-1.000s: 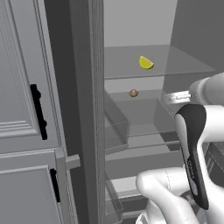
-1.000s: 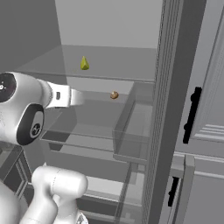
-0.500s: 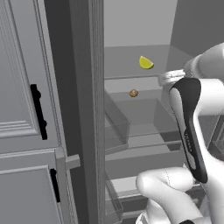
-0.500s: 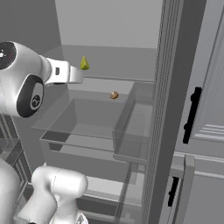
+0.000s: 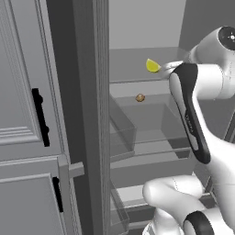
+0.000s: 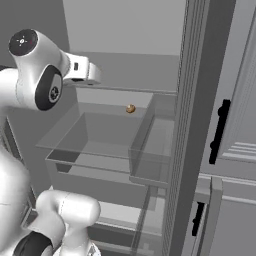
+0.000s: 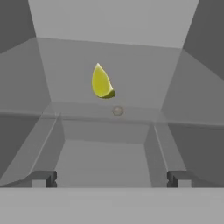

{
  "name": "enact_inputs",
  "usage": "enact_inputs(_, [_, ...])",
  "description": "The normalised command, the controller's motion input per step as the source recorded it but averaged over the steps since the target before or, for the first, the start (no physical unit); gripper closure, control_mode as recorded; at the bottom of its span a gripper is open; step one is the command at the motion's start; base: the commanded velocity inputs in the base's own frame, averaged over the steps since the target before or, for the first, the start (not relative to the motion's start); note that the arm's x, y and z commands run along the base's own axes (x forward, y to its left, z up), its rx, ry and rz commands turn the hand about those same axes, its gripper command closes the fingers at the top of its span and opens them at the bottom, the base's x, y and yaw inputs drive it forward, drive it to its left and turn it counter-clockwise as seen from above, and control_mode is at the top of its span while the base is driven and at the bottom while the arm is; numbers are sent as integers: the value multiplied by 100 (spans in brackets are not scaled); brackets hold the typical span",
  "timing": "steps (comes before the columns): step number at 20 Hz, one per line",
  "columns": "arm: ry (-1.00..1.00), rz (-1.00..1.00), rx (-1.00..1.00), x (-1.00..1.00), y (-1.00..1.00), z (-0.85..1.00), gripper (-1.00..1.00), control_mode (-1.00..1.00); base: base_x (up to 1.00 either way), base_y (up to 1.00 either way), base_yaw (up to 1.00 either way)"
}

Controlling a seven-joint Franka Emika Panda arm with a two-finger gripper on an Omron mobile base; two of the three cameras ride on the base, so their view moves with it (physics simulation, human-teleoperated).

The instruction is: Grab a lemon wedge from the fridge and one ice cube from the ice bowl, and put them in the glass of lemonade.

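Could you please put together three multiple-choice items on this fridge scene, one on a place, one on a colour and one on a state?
1. Where does the lemon wedge lie?
A. On a shelf inside the fridge, above the small brown thing
B. In the clear drawer
C. On the floor

2. What colour are the handles on the panelled cabinets?
A. White
B. Yellow
C. Black

3. How is the pincer?
A. Shut on the wedge
B. Open and empty, short of the wedge
C. Shut on the brown thing

Answers: 1 A, the left base view shows the wedge on the upper shelf with the brown thing a level below; 2 C, both base views show black bars on grey panels; 3 B, in the hand view the fingertips stand wide apart with nothing between them.
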Motion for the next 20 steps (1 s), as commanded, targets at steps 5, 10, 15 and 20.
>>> enact_inputs(5, [0,0,3,53,0,0,-100,-100,0,0,0])
enact_inputs(10, [0,0,1,45,0,-4,-100,-100,0,0,0])
enact_inputs(15, [0,0,0,49,0,-14,-100,-100,0,0,0])
enact_inputs(20, [0,0,0,56,0,-11,-100,-100,0,0,0])
